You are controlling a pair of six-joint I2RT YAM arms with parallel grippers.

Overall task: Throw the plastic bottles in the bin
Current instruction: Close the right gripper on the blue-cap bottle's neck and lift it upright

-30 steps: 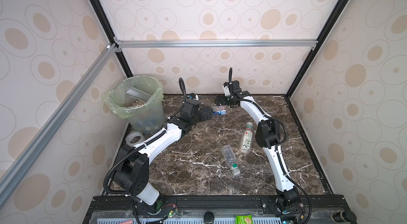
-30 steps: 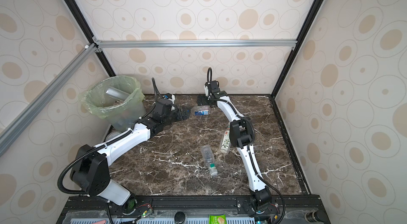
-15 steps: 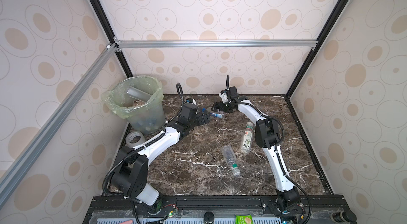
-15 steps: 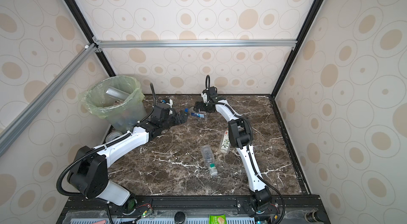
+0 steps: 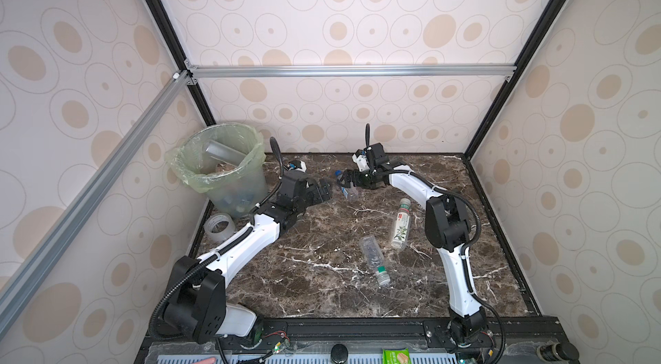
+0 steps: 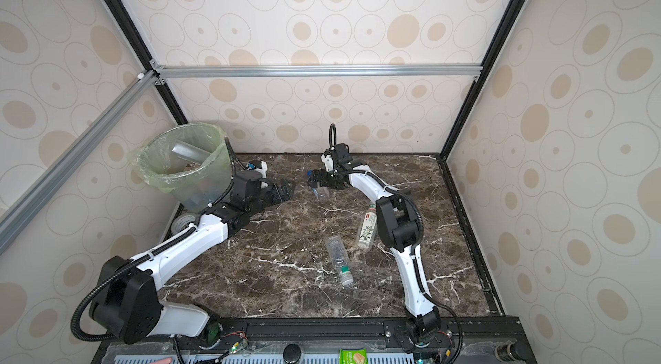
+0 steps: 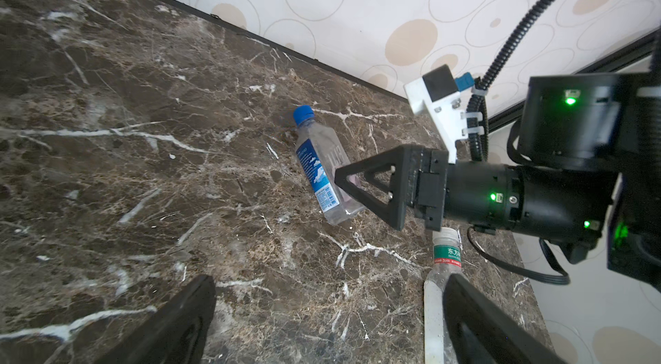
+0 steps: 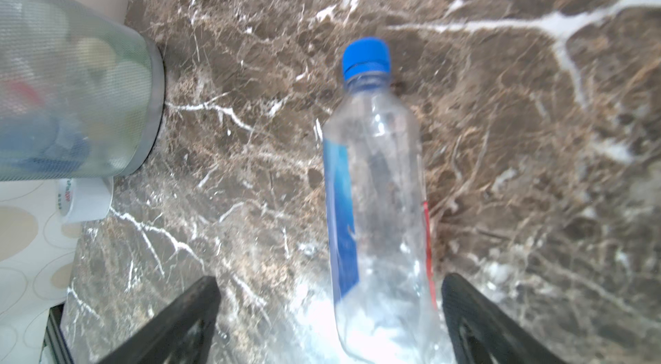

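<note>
clear blue-capped bottle [image 8: 375,183] lies lengthwise between the right hand's [image 8: 331,278] wide-open, empty fingers [image 8: 171,326], cap pointing away; the left hand [image 5: 323,191], open and empty too, is farther.

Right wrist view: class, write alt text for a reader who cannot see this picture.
A clear bottle with a blue cap and label lies on the dark marble table, its base between the black fingers of the open right tool. The translucent bin and a tape roll stand to one side.
</note>
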